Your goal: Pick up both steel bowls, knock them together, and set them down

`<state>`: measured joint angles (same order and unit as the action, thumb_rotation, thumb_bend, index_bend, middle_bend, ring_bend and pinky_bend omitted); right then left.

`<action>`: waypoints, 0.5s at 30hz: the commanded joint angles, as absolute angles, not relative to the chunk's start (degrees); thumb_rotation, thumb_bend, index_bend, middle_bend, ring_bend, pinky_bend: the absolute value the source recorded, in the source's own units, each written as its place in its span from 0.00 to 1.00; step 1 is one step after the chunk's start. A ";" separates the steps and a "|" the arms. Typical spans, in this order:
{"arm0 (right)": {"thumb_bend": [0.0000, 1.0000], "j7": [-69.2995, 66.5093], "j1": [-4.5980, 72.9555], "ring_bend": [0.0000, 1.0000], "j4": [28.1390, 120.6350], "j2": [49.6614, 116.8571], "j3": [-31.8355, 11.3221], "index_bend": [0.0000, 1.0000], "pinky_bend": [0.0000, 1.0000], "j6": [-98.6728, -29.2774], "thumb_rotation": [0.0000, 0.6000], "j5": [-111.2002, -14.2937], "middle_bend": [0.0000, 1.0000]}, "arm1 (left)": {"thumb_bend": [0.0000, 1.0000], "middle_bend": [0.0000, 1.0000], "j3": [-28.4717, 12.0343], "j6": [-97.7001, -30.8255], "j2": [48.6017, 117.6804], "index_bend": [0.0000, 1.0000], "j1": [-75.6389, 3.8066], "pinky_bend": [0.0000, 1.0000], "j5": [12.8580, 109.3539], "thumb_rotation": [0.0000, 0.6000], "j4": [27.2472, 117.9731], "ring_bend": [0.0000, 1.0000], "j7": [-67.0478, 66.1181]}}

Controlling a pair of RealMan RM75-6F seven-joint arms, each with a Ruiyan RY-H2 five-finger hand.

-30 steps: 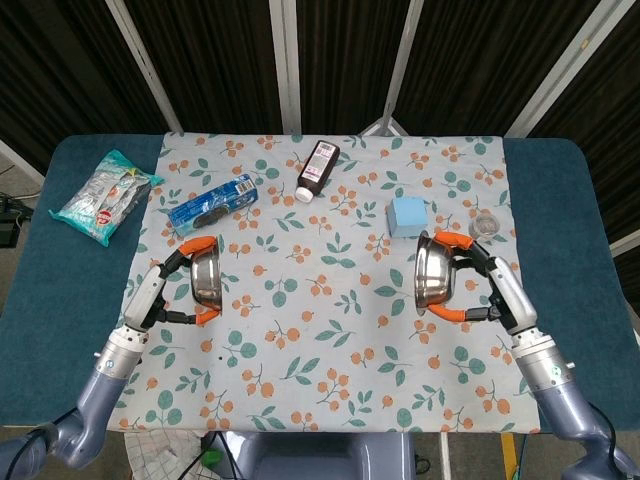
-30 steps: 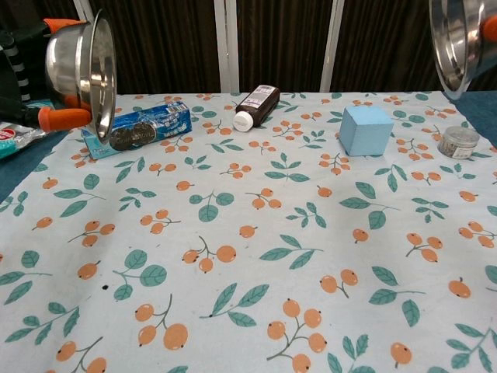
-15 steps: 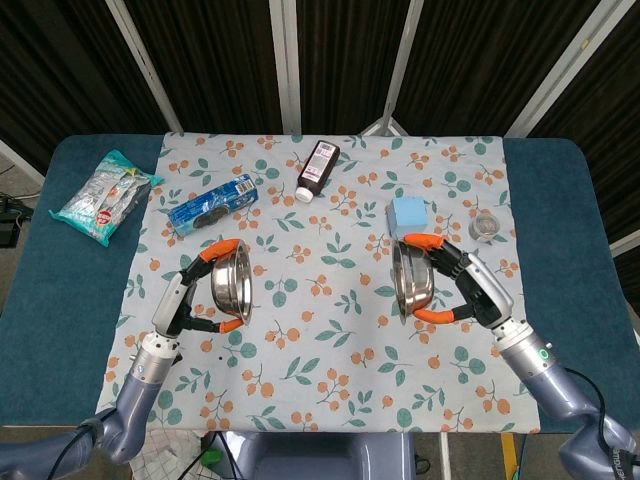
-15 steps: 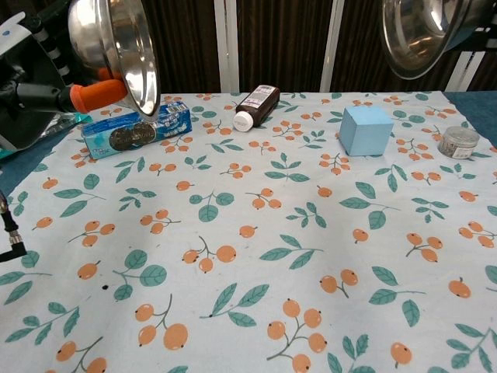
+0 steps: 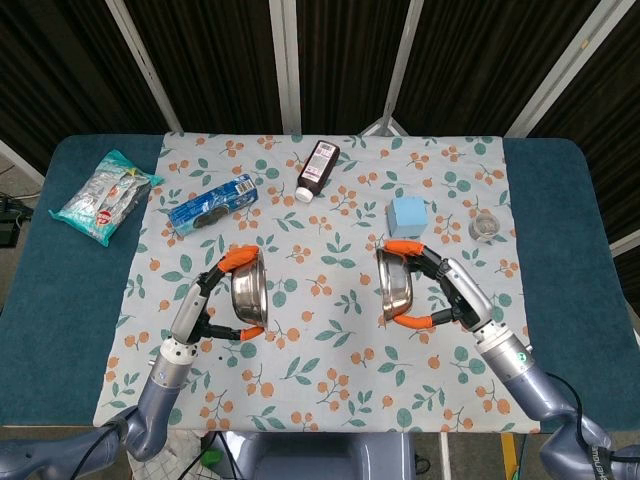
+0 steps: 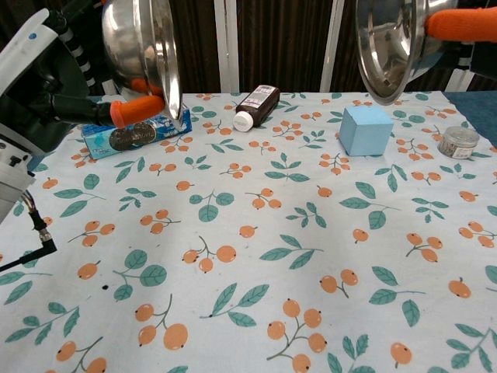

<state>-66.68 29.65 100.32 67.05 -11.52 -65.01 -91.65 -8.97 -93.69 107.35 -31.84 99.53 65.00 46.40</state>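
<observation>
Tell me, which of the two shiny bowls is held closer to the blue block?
The steel bowl in the right hand. It hangs just in front of the blue block; the bowl in the left hand is far across the cloth.

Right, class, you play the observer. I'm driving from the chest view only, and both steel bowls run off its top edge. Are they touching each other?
Observer: No. In the head view the left bowl and the right bowl are apart, and patterned cloth shows between them.
Operator: Is each bowl properly held?
Observer: The left hand has orange fingers on the top rim and the bottom rim. The right hand grips its bowl the same way.
Operator: Anything off to my left?
Observer: A snack packet lies on the blue table, beside the cloth.
</observation>
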 commanded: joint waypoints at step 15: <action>0.09 -53.39 30.89 0.50 107.95 67.25 -11.80 0.42 0.32 -61.67 1.00 -83.80 0.35 | 0.03 0.21 -14.98 -82.06 100.36 0.32 -32.15 0.36 84.11 1.00 95.16 0.19 33.58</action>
